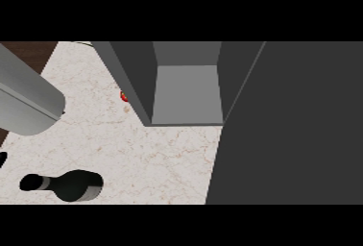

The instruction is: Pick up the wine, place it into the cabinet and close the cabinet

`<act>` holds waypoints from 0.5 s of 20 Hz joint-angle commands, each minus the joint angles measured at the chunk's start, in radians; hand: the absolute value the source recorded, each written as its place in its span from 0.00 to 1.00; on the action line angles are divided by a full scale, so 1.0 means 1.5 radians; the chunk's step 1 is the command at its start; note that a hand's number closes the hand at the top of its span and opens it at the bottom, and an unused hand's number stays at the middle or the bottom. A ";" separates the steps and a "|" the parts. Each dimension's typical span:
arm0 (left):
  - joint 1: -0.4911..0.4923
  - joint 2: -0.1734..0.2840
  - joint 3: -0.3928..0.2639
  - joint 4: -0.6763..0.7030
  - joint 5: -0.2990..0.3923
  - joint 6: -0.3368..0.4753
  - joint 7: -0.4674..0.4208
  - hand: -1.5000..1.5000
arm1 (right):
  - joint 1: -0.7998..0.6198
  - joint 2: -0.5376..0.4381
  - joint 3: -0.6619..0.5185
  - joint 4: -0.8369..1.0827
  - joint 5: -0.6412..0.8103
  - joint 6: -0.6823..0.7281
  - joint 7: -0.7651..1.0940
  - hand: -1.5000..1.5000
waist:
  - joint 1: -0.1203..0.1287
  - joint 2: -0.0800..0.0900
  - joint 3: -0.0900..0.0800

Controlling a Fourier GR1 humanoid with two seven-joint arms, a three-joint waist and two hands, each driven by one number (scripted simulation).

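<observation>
Standing on counter (142,153), one wine bottle (71,185); one open cabinet (184,86)

A kitchen: pale marbled counter (142,144) bearing an open grey cabinet (186,91) at the far side and a dark wine bottle (71,185) near left

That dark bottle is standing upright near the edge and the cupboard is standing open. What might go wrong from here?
The wine bottle stands upright on the counter, so a nudge could tip it over. The open cabinet door is on the right and leaves the bottle's way to the cabinet clear. A small red thing beside the cabinet's left wall might get bumped.
</observation>
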 commanded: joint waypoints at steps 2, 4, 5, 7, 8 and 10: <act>0.019 -0.016 0.000 -0.013 -0.003 -0.010 -0.010 0.00 | 0.013 -0.020 0.055 -0.114 0.129 -0.038 0.064 0.00 | -0.001 -0.001 0.000; 0.026 -0.021 0.019 0.041 -0.005 -0.044 -0.063 0.00 | -0.047 -0.011 0.015 -0.072 0.104 -0.042 0.071 0.00 | 0.005 0.002 0.000; 0.020 -0.040 -0.003 0.065 -0.033 -0.043 -0.086 0.00 | -0.020 -0.032 0.012 -0.093 0.094 -0.034 0.051 0.00 | 0.000 0.001 0.000; 0.009 -0.038 0.005 0.108 -0.054 -0.053 -0.115 0.00 | -0.007 -0.042 0.052 -0.117 0.108 -0.046 0.075 0.00 | -0.004 0.001 0.000; 0.026 -0.044 0.008 0.101 -0.039 -0.051 -0.107 0.00 | -0.002 -0.048 0.045 -0.127 0.109 -0.052 0.068 0.00 | -0.004 0.000 0.000; 0.018 -0.020 0.052 0.139 -0.024 -0.066 -0.127 0.00 | 0.002 -0.046 0.089 -0.119 0.132 -0.067 0.054 0.00 | -0.005 -0.001 0.000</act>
